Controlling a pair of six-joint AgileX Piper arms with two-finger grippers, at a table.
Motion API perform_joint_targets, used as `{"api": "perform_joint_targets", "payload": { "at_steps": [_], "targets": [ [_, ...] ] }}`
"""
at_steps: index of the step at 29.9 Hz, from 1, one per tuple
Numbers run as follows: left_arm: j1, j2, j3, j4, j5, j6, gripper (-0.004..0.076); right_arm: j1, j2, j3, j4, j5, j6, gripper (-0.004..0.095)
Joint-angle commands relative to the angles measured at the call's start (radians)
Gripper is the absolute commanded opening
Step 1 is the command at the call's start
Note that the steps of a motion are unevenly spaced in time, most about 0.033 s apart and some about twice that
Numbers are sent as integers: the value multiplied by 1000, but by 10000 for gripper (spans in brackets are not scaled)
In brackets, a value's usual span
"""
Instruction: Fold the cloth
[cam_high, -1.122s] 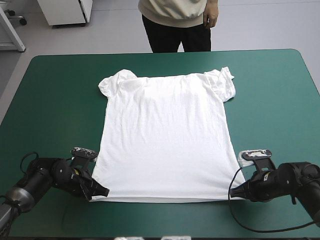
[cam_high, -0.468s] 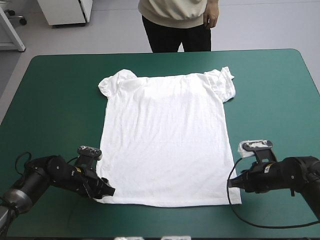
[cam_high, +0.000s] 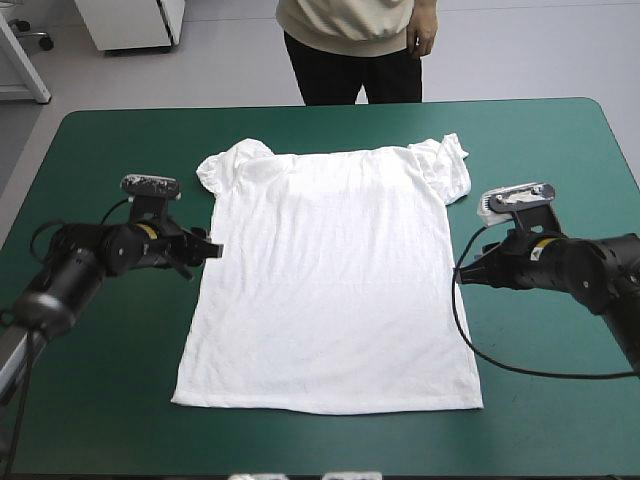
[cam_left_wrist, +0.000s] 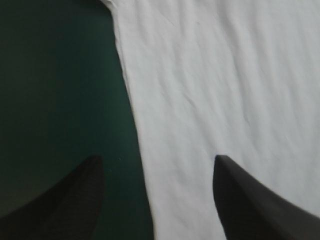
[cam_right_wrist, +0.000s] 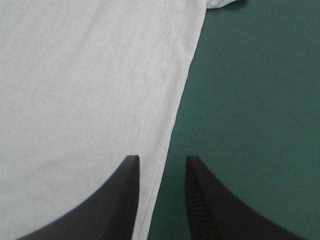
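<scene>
T-shirt (cam_high: 330, 280) lying flat, left gripper (cam_high: 214, 248) moving wide open high above one side edge, right gripper (cam_high: 461, 277) moving part open high above the other

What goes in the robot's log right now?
T-shirt: spread flat | left gripper: open, high above shirt's side edge | right gripper: open, high above opposite side edge

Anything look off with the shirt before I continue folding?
Nothing damaged. The T-shirt lies flat, but both sleeves are bunched, the right sleeve more crumpled than the left sleeve, and the near hem flares wider on the left side.
</scene>
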Motion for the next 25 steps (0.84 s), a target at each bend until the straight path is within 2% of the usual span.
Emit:
{"api": "perform_joint_targets", "payload": {
  "at_steps": [1, 7, 12, 17, 25],
  "targets": [
    [49, 133, -149, -28, -35, -38, 462, -6, 59, -68, -3, -52, -17, 309],
    [97, 394, -396, -190, 59, 39, 462, -6, 130, -80, -1, -65, -35, 309],
    [97, 534, -555, -218, 132, 73, 451, -6, 139, -80, 1, -84, -35, 309],
    [97, 605, -625, -195, 176, 76, 441, -6, 139, -80, 3, -87, -35, 309],
    [86, 651, -625, -169, 256, 122, 440, -6, 139, -80, 3, -94, -35, 308]
  ]
}}
